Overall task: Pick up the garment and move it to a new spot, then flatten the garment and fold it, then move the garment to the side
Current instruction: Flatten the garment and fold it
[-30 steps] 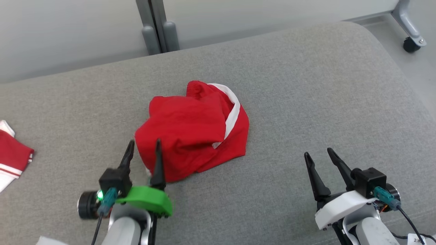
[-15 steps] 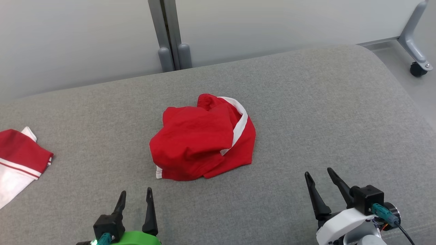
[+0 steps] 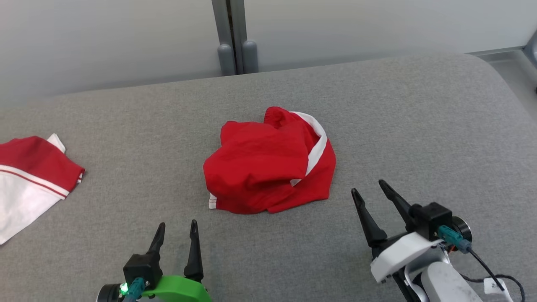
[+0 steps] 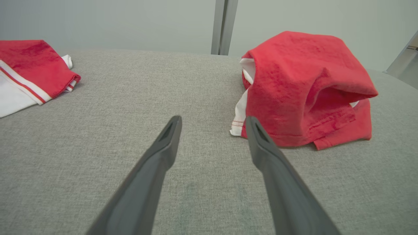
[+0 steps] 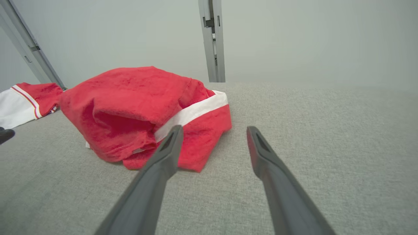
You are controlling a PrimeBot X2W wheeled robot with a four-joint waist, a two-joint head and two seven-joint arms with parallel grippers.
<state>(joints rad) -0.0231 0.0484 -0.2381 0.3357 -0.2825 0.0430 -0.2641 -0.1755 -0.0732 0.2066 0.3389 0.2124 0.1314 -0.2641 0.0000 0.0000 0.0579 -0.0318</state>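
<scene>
The garment point(image 3: 268, 163), red with a white band, lies in a crumpled heap at the middle of the grey cushion point(image 3: 419, 126), doubled over itself so that its top layer arches up and hides most of the hems; only a small white corner shows at its near left edge. That central spot looks chosen so both arms can reach it evenly. The left jaws stand open and empty, low over the cushion, apart from the heap and aimed just to the left of that white corner; the right jaws, likewise open and holding nothing, hover near the heap's right corner, tips pointing toward it. Judging by this, the cloth is set down and flattening is not yet begun: open jaws on either side suit pinching two opposite edges and pulling them apart. A second red-and-white cloth point(image 3: 29, 176) lies well apart at the far left, probably kept clear to avoid tangling
</scene>
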